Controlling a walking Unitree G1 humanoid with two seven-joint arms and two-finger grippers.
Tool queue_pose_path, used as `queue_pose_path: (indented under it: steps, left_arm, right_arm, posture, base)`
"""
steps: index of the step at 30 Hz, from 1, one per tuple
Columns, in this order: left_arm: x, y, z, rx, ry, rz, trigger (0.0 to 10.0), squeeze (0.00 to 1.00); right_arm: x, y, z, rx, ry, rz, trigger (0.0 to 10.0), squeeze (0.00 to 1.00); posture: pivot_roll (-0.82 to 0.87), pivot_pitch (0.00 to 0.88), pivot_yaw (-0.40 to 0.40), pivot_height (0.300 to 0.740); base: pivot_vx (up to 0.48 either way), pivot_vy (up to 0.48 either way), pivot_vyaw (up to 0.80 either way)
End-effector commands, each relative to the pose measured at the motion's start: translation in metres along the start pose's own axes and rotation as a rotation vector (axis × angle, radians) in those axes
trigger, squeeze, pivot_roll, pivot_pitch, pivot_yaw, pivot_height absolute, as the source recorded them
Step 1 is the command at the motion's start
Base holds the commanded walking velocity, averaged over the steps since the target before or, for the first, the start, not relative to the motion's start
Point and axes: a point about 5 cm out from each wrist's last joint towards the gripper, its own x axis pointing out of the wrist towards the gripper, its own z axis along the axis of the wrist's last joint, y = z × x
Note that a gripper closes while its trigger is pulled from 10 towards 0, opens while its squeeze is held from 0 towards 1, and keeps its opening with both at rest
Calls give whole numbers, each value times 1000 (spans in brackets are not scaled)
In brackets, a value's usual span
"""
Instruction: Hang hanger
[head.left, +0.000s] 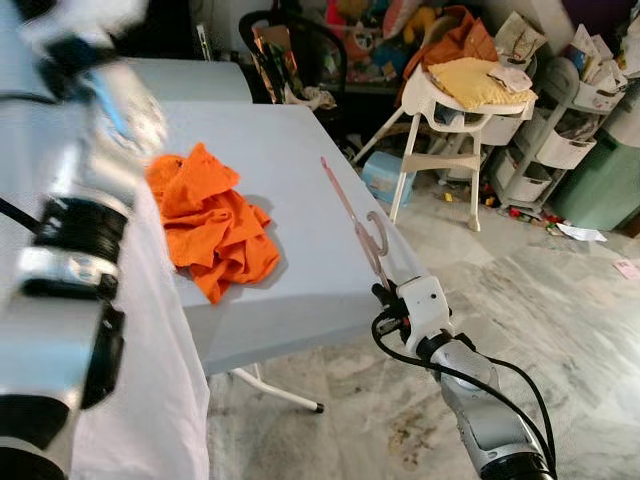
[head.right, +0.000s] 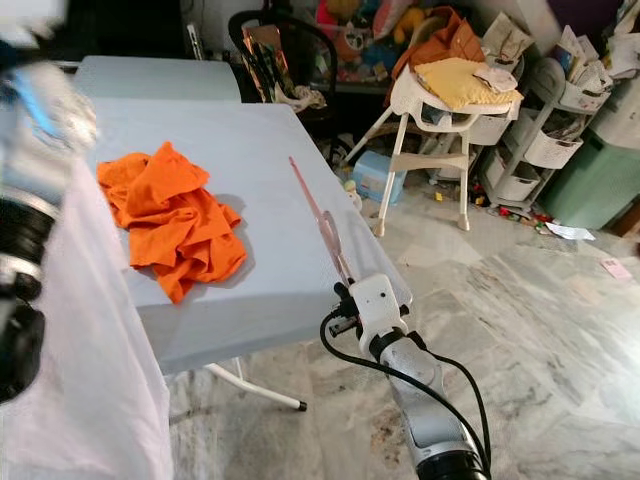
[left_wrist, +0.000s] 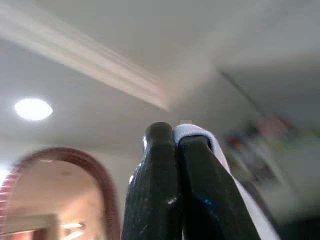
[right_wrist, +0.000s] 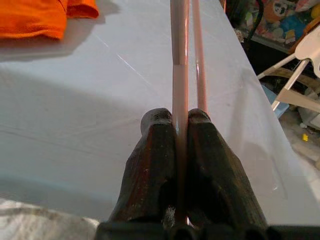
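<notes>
A thin pink hanger is held low over the right edge of the pale blue table, its hook near my right gripper. In the right wrist view the gripper is shut on the hanger's bar. My left arm is raised close to the camera at the left, with a white garment hanging down from it. The left gripper points up at the ceiling, shut on a fold of the white fabric.
A crumpled orange cloth lies on the table's left part. A white high chair with a yellow cushion, a white shelf trolley and a green bin stand on the marble floor to the right.
</notes>
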Motion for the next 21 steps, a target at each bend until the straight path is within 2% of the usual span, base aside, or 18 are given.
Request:
queue_pose_path:
  steps: [1,2,3,4,6,7,9,10,11,13,18,19,20,21]
  left_arm:
    - [-30,-10,-20,28,79,-89,10000,0]
    - [-55,-14,-33,52,136,-160,10000,0]
    - [-66,-16,-39,70,162,-190,10000,0]
    - [-87,-18,-49,72,222,-249,10000,0]
    - [-107,-16,-59,87,269,-297,10000,0]
    - [-107,-16,-59,87,269,-297,10000,0]
    - [-130,-13,-75,88,376,-348,10000,0]
    - [-130,-13,-75,88,376,-348,10000,0]
    - [-137,-11,-80,86,413,-367,10000,0]
    - [-142,-9,-86,77,459,-390,10000,0]
    - [-150,-10,-87,-92,584,-432,10000,0]
    - [-157,-9,-89,-129,634,-425,10000,1000]
    - [-163,-7,-91,-131,672,-424,10000,1000]
    - [-163,-7,-91,-131,672,-424,10000,1000]
  right_arm:
    - [-5,5,-17,27,78,20,10000,0]
    - [-6,4,-17,27,80,20,10000,0]
    - [-6,4,-18,27,81,20,10000,0]
    - [-7,3,-19,27,85,20,10000,0]
    - [-7,3,-19,25,87,22,10000,0]
    - [-7,3,-19,25,87,22,10000,0]
    - [-6,3,-19,23,89,27,10000,0]
    - [-6,3,-19,23,89,27,10000,0]
    - [-5,3,-18,21,90,30,10000,0]
    - [-4,3,-18,20,89,34,10000,0]
    - [-3,3,-17,16,88,38,10000,0]
    - [-3,2,-17,16,88,38,10000,0]
    - [-4,2,-17,16,88,38,10000,0]
    - [-4,2,-17,16,88,38,10000,0]
  posture:
    - [-21,0,-106,740]
    - [-17,0,-111,740]
    - [-17,0,-111,740]
    - [-12,0,-114,740]
    - [-10,0,-118,740]
    - [-10,0,-118,740]
    - [-2,0,-122,740]
    - [-2,0,-122,740]
    - [1,0,-126,740]
    - [4,0,-127,740]
    - [7,0,-126,740]
    - [6,0,-124,740]
    - [5,0,-122,740]
    - [5,0,-122,740]
  base:
    - [0,0,0]
    - [0,0,0]
    - [0,0,0]
    - [0,0,0]
    - [0,0,0]
    - [0,0,0]
    - [0,0,0]
    - [0,0,0]
    - [0,0,0]
    - [0,0,0]
    - [0,0,0]
    - [0,0,0]
    - [0,0,0]
    - [0,0,0]
